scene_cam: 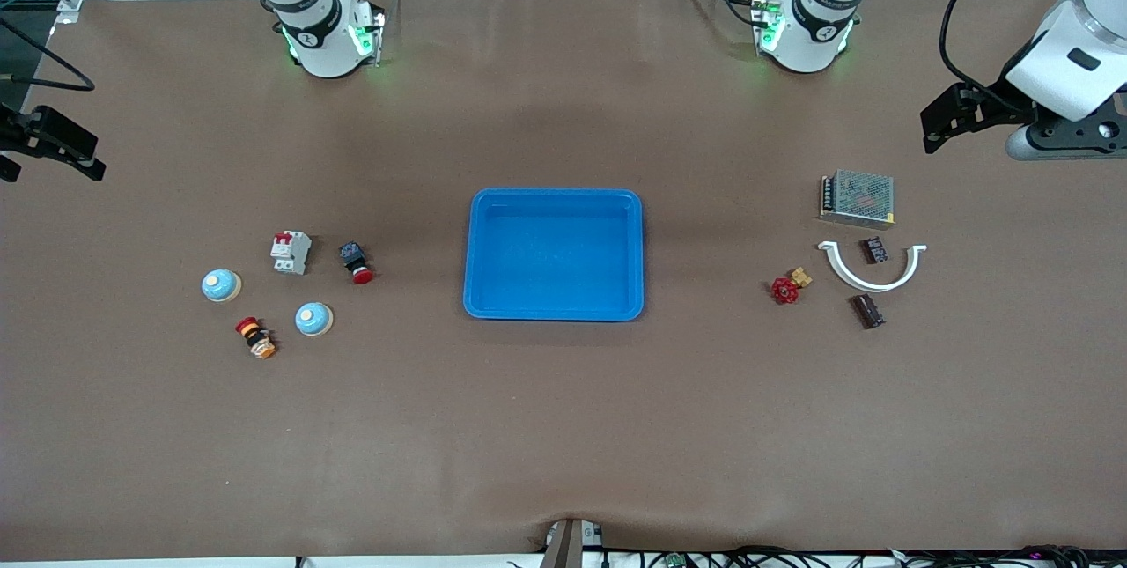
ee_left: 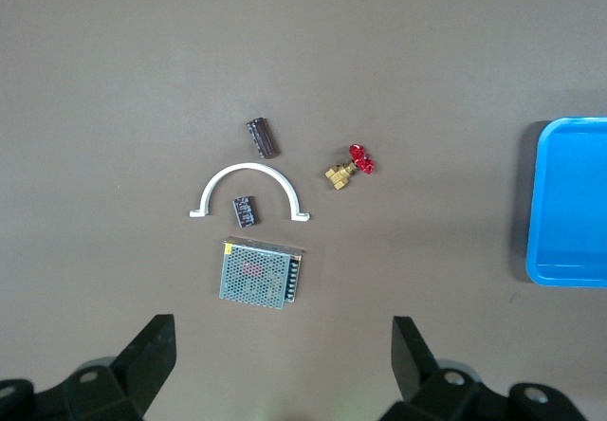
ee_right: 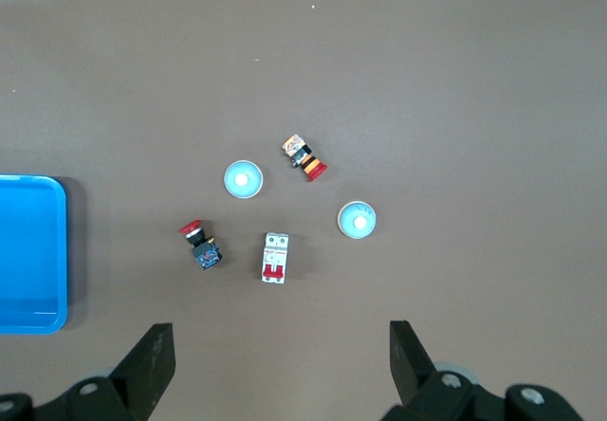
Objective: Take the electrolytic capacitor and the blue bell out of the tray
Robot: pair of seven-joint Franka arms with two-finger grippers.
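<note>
Front view shows the blue tray [scene_cam: 554,254] mid-table with both arms held high at the table's two ends. Left gripper [scene_cam: 942,123] hangs over the left arm's end, jaws spread and empty; its fingers [ee_left: 152,355] frame the parts below in the left wrist view. One capacitor [scene_cam: 868,311] lies near the front camera, just outside the white curved bracket [scene_cam: 872,270]; a second capacitor [scene_cam: 874,249] sits inside the bracket's arc, near the mesh power supply [scene_cam: 858,197]. A red-handled valve [scene_cam: 789,286] lies toward the tray. Right gripper [scene_cam: 84,158] hangs over the right arm's end, also spread and empty. Two bells [scene_cam: 220,284] [scene_cam: 313,318] rest well apart from it, among a circuit breaker [scene_cam: 290,252] and two push buttons [scene_cam: 357,261] [scene_cam: 255,337].
</note>
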